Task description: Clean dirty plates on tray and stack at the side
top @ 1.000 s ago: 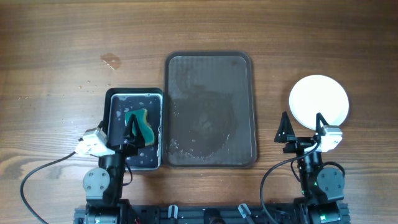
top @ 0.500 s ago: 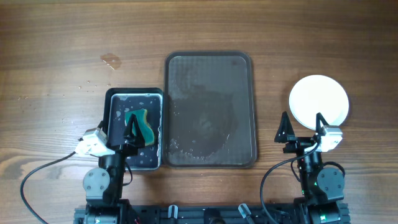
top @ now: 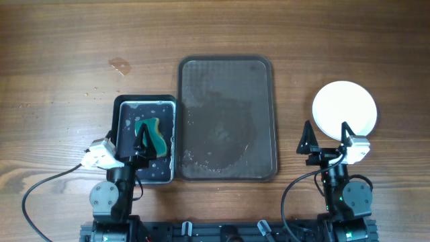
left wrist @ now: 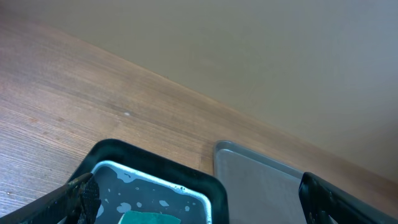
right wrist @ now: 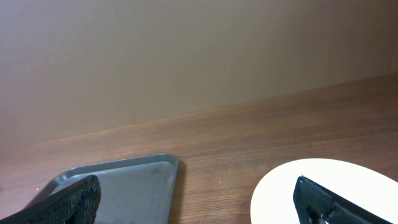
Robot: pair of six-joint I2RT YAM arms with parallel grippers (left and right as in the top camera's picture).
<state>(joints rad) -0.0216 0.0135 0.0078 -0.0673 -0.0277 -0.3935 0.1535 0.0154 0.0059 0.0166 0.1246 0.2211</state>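
Observation:
A grey tray [top: 227, 67] lies in the middle of the wooden table, wet and with no plate on it. It also shows in the left wrist view [left wrist: 261, 186] and the right wrist view [right wrist: 118, 186]. A white plate [top: 344, 107] sits on the table right of the tray, and shows in the right wrist view [right wrist: 323, 186]. My left gripper [top: 127, 138] is open and empty over the near end of a small black basin [top: 146, 102]. My right gripper [top: 326, 138] is open and empty, just in front of the plate.
The black basin [left wrist: 155, 171] left of the tray holds water and a green and yellow sponge [top: 153, 134]. A small wet spot [top: 119, 65] marks the table at the far left. A plain wall stands behind the table.

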